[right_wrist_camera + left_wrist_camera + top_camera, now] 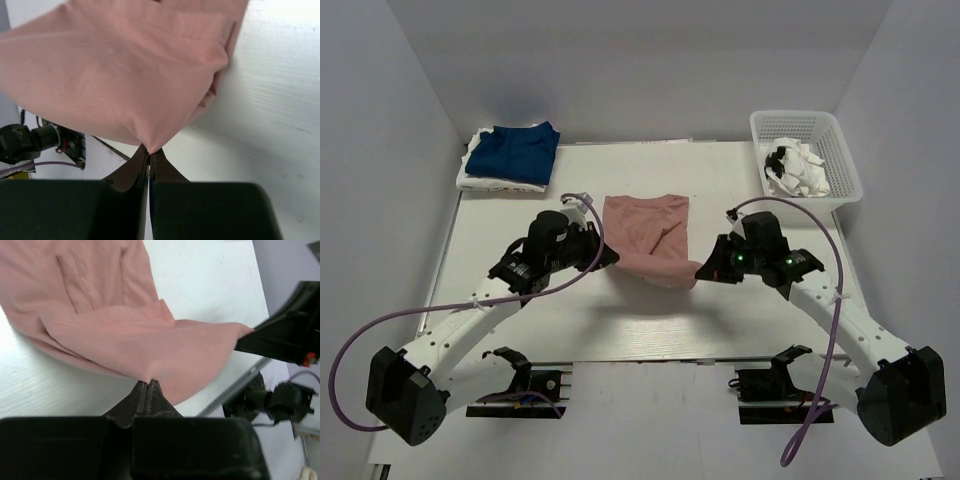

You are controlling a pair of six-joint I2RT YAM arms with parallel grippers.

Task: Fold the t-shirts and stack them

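Pink shirt is sagging at its near hem between two arms. The left pincer is pinching one corner, jaws closed tight on a thin nip of cloth, and the right pincer is clamping the other corner the same way. Both grips are sitting at the very edge of the fabric, so either corner is in danger of slipping free if the arms pull apart or carry it forward too briskly. A dropped corner would be leaving the fold skewed. The raised hem is drooping in the middle, and that slack is threatening to bunch or crease under the fold. Beyond the pincers the rest of the shirt is lying on the white surface, folded narrow, with a wrinkle running across it. Dragging rather than lifting is likely to pull that flat part out of line. Farther back, at the far left, a navy shirt is resting folded on a white shirt. At the far right a basket is holding crumpled white cloth, well apart from the work.
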